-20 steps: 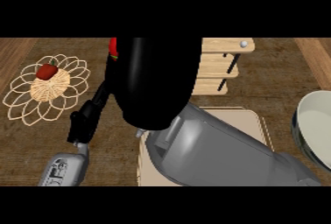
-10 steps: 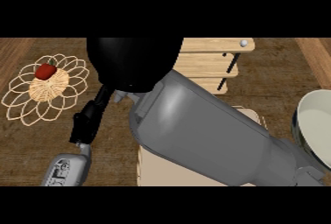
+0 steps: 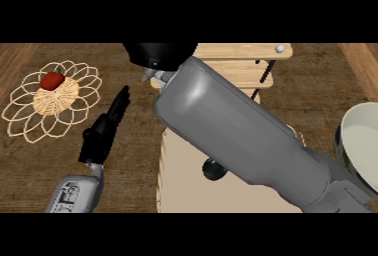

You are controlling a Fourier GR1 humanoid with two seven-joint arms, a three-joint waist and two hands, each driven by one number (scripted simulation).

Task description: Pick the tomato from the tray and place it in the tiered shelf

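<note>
Since a second ago, right forearm (image 3: 244, 145) has swung across from centre toward upper left, and now lies as a long grey diagonal from lower right up to the shelf's front edge. Right hand (image 3: 161, 54) shows as a black mass at top centre, over the near-left corner of the tiered shelf (image 3: 244, 52); whether its fingers are open or curled, cannot tell from this angle.

Left hand (image 3: 107, 125) has stayed left of centre, above the dark wooden tabletop (image 3: 133, 175), fingers straight and released, pointing up and slightly right, holding nothing. Its grey forearm enters from the lower left edge.

Bell pepper, red, sits on the upper left part of a wire flower-shaped piece with a woven straw centre, at far left. Pepper position unchanged from the earlier frames. Right hand holds the tomato; left hand is the nearer to the pepper, to its lower right.

Tiered shelf: pale wood boards with thin black posts, at top centre-right, partly hidden by the right arm. Small white knob (image 3: 280, 48) on its top board near the right end.

Pale cutting board (image 3: 181, 185) lies beneath the right forearm, mostly covered. White bowl (image 3: 362, 135) cut off by the right edge.
</note>
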